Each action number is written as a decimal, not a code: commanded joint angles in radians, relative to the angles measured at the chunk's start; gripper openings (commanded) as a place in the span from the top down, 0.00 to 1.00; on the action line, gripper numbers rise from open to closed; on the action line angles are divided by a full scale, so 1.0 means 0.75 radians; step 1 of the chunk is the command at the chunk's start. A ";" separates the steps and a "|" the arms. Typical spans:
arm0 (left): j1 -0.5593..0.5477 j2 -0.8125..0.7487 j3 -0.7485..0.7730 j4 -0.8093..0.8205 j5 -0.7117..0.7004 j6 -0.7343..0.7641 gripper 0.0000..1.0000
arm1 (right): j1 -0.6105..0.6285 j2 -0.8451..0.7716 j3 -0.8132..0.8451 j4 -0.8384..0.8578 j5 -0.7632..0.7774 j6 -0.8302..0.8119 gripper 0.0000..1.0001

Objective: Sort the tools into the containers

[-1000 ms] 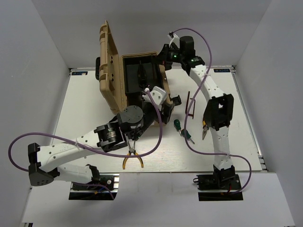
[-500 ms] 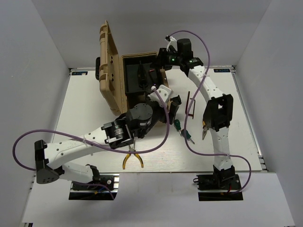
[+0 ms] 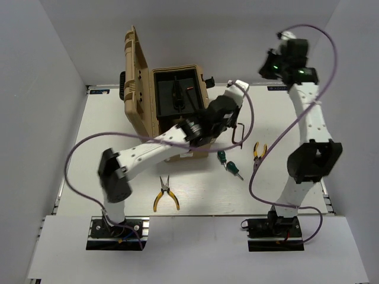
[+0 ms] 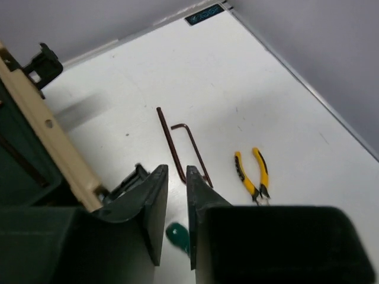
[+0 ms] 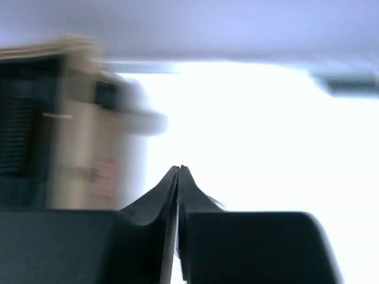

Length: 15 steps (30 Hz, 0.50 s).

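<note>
Top external view: open toolbox [image 3: 135, 89] stands back left on the table [image 3: 95, 142], lid upright, black tray [image 3: 193, 89] facing up. The other tools lie loose to its right and front.
Left pliers [image 3: 165, 191]: alone near the front edge, well apart from the rest, with free room on all sides. Probably the heaviest pieces here. Rigid steel with grippy yellow handles; best pinched at the pivot or across both handles so it does not swing.
Left gripper [image 4: 176, 177]: held out over the table just right of the toolbox, fingers a narrow slot apart, holding nothing. It points nearly level.
Screwdrivers [image 3: 221, 156] [image 3: 235, 170]: two stubby green ones close together in front of the toolbox corner. Light, hard and round, so likely to roll. Take hold across the fat handle.
Hex keys [image 4: 168, 142] [image 4: 196, 151]: two thin brown L-bars side by side, flat on the table. Very light, stiff and slick, lying low. Hard to pinch; the bend or the long shank looks the best hold, with the fingertips right at the surface.
Latch [image 4: 41, 62]: sticks out from the toolbox side, a snag point for any lift into the tray.
Right pliers [image 4: 251, 174]: just right of the hex keys, with room beyond it toward the right table edge.
Right gripper [image 5: 179, 173]: raised high at back right, fingertips pressed together, empty. Its view is blurred.
Room: tray mouth clear from above. The cluster at centre right is tight.
</note>
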<state>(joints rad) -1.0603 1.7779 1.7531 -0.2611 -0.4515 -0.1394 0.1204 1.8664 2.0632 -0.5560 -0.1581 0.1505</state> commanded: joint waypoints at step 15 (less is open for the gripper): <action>0.213 0.933 0.894 -0.302 0.320 -0.070 0.34 | -0.383 -0.629 -1.329 -0.054 -0.358 -0.166 0.63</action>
<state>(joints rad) -0.9054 2.4969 2.3898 -0.4889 -0.2600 -0.1772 -0.1516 1.4288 1.0996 -0.6903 -0.3660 0.0162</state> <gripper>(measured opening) 0.657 0.369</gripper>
